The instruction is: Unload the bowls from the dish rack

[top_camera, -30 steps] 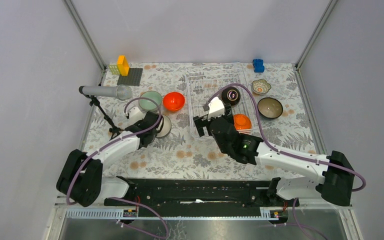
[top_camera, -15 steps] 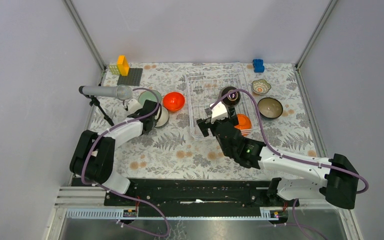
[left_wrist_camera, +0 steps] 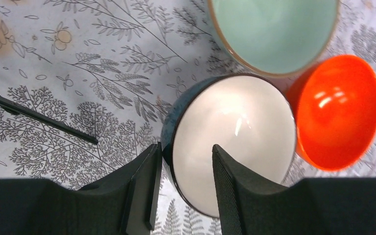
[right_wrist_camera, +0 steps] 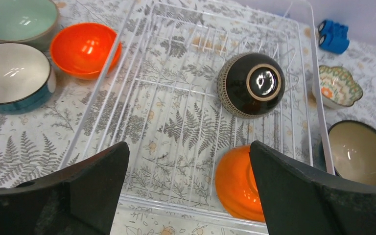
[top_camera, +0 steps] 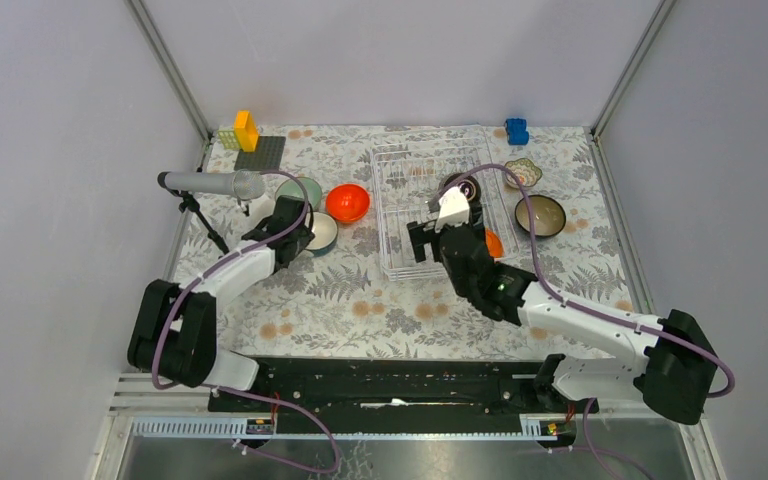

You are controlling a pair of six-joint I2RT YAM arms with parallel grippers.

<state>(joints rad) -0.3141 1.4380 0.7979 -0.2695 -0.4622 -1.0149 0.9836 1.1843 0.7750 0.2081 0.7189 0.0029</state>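
Right arm (top_camera: 560, 315) advanced over dish rack (top_camera: 410, 200); left arm (top_camera: 245, 265) extended.

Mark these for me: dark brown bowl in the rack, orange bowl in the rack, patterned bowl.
dark brown bowl (right_wrist_camera: 251, 85), right wrist view, upturned underside.
orange bowl (right_wrist_camera: 237, 183), right wrist view, outer wall.
patterned bowl (right_wrist_camera: 339, 87), right wrist view, inner surface.

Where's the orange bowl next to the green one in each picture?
Top external: orange bowl left of the rack, middle of the picture.
Left wrist: right edge.
Right wrist: upper left.
Shared landmark: the mint bowl right beside it.
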